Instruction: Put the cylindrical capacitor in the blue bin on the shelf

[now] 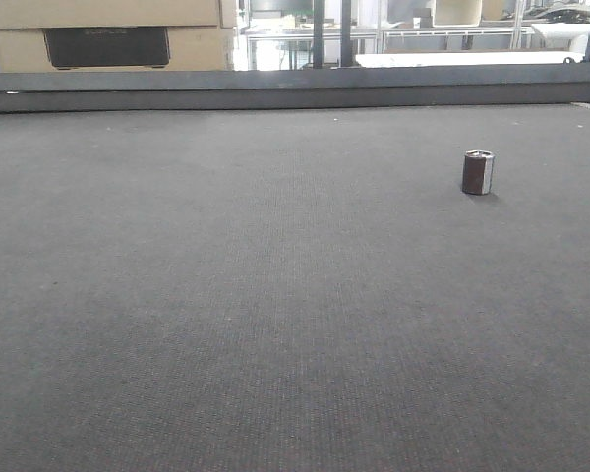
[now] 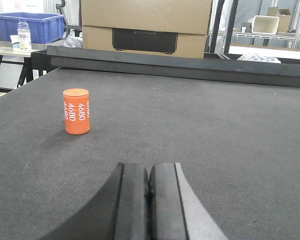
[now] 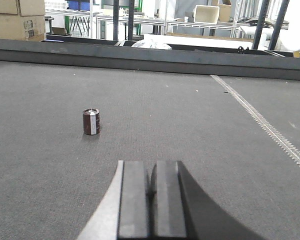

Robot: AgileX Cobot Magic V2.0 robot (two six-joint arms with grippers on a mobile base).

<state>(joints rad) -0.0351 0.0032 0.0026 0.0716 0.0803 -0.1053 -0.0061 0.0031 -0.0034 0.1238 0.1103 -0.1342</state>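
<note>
Standing upright are one cylindrical capacitor [image 1: 478, 172] and one orange cylinder [image 2: 77, 111]; left fingers [image 2: 132, 200] and right fingers [image 3: 134, 200] pressed together.

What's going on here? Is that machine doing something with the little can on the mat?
Nothing is being handled yet. The small brown capacitor stands upright on the grey mat, untouched. The right gripper is shut and empty, with the capacitor some way ahead of it. The left gripper, also shut and empty, faces an orange cylinder.

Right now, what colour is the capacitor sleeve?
Capacitor: dark maroon, light grey stripe; best in right wrist view.
</note>
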